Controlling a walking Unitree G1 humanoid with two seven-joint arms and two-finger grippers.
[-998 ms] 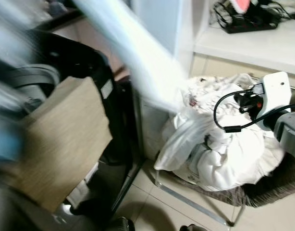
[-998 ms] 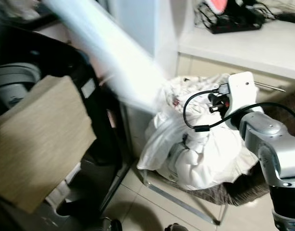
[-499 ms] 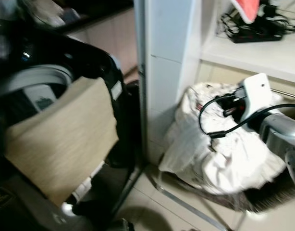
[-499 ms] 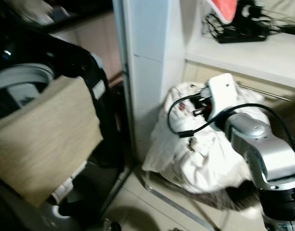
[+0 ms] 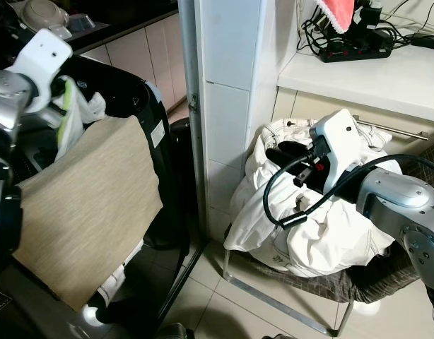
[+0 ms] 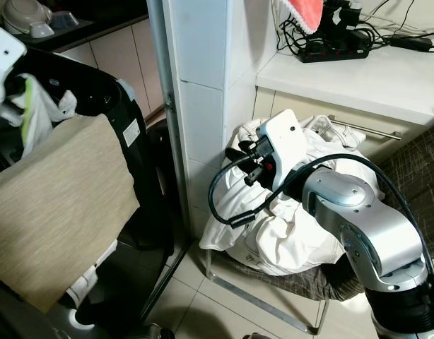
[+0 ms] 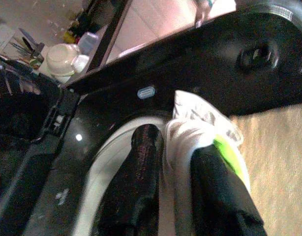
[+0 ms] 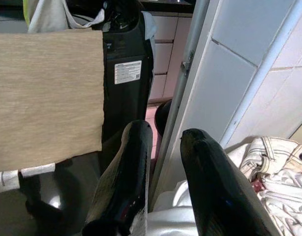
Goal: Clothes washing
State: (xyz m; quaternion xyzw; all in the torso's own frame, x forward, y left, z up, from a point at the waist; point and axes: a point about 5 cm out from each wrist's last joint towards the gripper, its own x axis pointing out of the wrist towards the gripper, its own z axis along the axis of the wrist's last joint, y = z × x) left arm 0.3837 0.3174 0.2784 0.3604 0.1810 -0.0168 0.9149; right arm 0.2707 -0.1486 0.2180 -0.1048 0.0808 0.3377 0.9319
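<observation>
Tiled corner, washer (image 5: 143, 127) beside pillar. Left gripper (image 7: 173, 162) clamped on white garment (image 7: 200, 130); right gripper (image 8: 163, 162) parted, empty, above laundry pile (image 5: 323, 233).

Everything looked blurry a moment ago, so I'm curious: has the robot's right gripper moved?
Yes. The right gripper has drawn leftward over the pile of white laundry, toward the white tiled pillar.

One washing machine (image 5: 143, 127), one beige cloth (image 5: 86, 212), one chair, two tools (image 8: 161, 162).
</observation>
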